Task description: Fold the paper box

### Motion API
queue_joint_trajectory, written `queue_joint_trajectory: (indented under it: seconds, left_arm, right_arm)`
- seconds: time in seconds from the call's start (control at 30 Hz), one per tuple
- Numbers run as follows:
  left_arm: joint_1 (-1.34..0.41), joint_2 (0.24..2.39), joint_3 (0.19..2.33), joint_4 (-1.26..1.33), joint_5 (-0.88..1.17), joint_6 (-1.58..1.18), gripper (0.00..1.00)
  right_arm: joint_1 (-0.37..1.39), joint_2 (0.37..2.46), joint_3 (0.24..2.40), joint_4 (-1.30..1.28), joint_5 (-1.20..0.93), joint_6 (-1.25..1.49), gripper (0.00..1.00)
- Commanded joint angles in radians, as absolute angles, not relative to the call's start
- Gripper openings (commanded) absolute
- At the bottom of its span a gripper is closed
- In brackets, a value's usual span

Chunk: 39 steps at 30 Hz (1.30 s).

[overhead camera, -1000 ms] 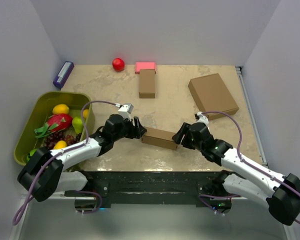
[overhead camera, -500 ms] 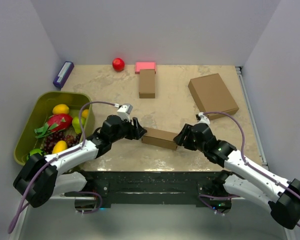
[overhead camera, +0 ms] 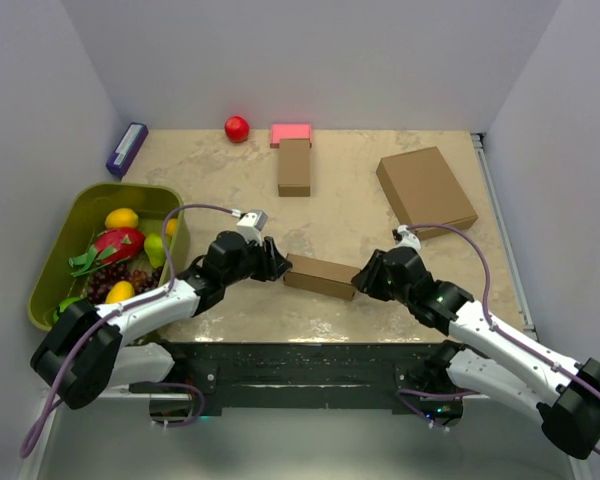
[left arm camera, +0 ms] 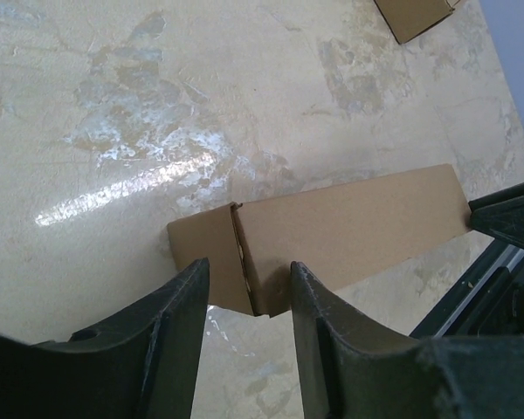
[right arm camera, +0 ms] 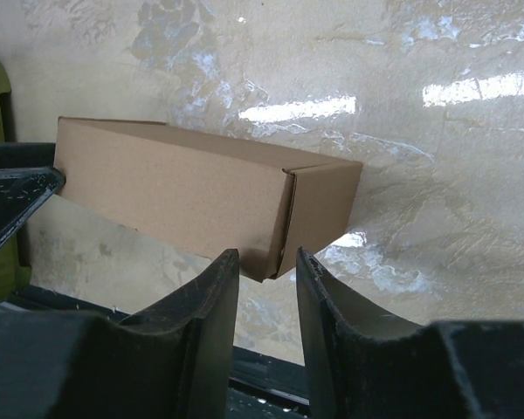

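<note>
Seen from the top external camera, the paper box [overhead camera: 320,277] lies low and closed on the table [overhead camera: 350,215], near its front edge. The left gripper [overhead camera: 278,263] is at its left end and the right gripper [overhead camera: 359,281] at its right end. The narrow brown box [overhead camera: 294,167], the larger brown box [overhead camera: 426,190] and the green bin [overhead camera: 120,187] of fruit sit well apart. This view gives the layout and shows the box lying a little askew between the arms, but it hides how the jaws stand. The left wrist camera supplies that: the left gripper is closing, its fingers [left arm camera: 179,323] straddling the near corner of the left end. There a seam [left arm camera: 237,244] shows the end flap not quite flush; whether the pads touch cardboard I cannot tell. The right wrist camera shows the far end, where the right gripper is likewise closing, its jaws about the lower corner, and that flap edge [right arm camera: 285,218] looks closer to flush. The step in hand appears to be seating the end flaps and squaring the box. Done well, both ends would be pressed inward together and evenly, low along the table, so the box neither slides nor twists, and lightly enough not to crush the thin walls.
</note>
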<state>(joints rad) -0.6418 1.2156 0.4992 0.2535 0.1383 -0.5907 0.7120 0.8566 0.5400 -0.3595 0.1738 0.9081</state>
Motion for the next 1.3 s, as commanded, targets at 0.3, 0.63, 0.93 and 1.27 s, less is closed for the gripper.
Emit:
queue_joint_trajectory:
  seconds: [0.3,0.63,0.93,1.27]
  left_arm:
    - [-0.644,1.253,0.459,0.276,0.138,-0.577,0.32]
    - [-0.644,1.293,0.422,0.265,0.12,-0.575,0.15]
    - [-0.649,1.299,0.417,0.287,0.138,-0.571,0.12]
    - [-0.647,1.266,0.61,0.157,0.08,-0.485,0.34]
  right_arm:
    - [0.712,0.861,0.48,-0.365,0.21,0.922,0.22]
    - [0.71,0.851,0.423,-0.402,0.224,0.931,0.02]
    - [0.71,0.856,0.471,-0.425,0.227,0.9,0.03]
    - [0.681,1.038,0.704,-0.422,0.195,0.75,0.28]
